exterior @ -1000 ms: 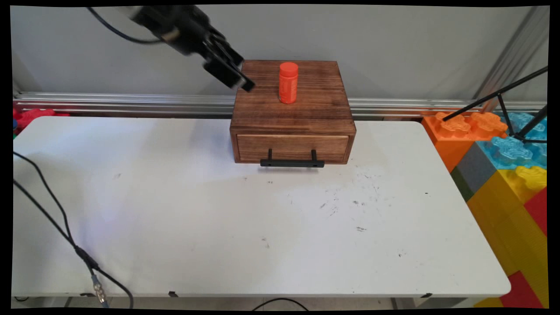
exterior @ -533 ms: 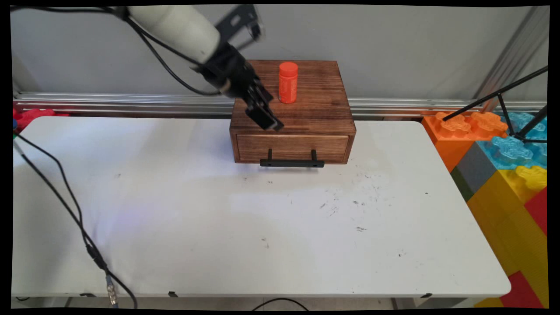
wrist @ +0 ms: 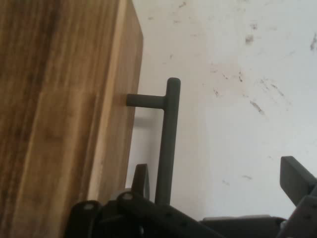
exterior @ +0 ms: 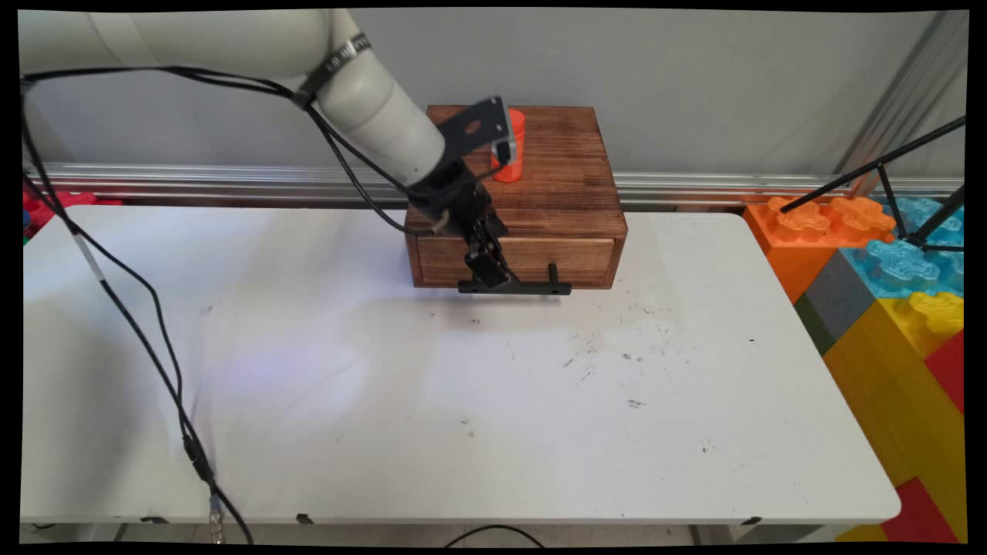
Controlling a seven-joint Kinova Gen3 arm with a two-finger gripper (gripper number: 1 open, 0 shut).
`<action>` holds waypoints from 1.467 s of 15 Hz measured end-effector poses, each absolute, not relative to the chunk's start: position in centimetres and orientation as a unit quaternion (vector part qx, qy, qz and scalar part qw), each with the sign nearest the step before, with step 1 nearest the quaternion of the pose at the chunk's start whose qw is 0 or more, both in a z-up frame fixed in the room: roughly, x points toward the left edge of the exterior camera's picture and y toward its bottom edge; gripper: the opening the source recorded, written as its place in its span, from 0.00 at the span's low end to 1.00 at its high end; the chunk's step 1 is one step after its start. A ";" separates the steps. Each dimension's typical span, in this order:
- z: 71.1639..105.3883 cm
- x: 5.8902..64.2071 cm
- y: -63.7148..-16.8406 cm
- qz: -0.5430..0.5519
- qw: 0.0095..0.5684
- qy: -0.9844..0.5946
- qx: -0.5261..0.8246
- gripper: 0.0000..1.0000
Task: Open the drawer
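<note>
A dark wooden drawer box (exterior: 555, 193) stands at the table's back middle, its drawer closed. An orange bottle (exterior: 517, 158) stands upright on its top, partly hidden by the arm's black bracket. My gripper (exterior: 490, 274) hangs low in front of the drawer, at the left end of the black bar handle (exterior: 536, 288). In the hand view the gripper (wrist: 218, 171) is open. The handle bar (wrist: 167, 144) runs between the fingers, close to the finger (wrist: 141, 178) beside the drawer front (wrist: 111, 124). The other finger (wrist: 296, 176) stands well clear over the table.
A stack of big orange, blue, yellow and red toy blocks (exterior: 887, 285) stands off the table's right end, with black tripod legs (exterior: 902, 166) above it. Black cables (exterior: 143, 339) hang over the table's left side. A red block (exterior: 54, 204) lies at the far left.
The arm has come down and forward, from above the box's left rear corner, across its top, to the drawer front. The gripper is now at the handle.
</note>
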State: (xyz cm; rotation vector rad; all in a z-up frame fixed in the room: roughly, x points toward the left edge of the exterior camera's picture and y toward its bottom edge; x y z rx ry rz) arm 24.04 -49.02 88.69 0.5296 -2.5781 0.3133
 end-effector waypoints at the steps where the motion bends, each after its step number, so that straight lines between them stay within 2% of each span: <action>1: 88.0 23.7 -49.2 0.112 0.239 -0.945 0.191 1.00; 9: 83.3 22.2 -50.6 0.110 0.211 -0.955 0.175 1.00; 22: 78.6 21.5 -51.6 0.114 0.190 -0.964 0.145 1.00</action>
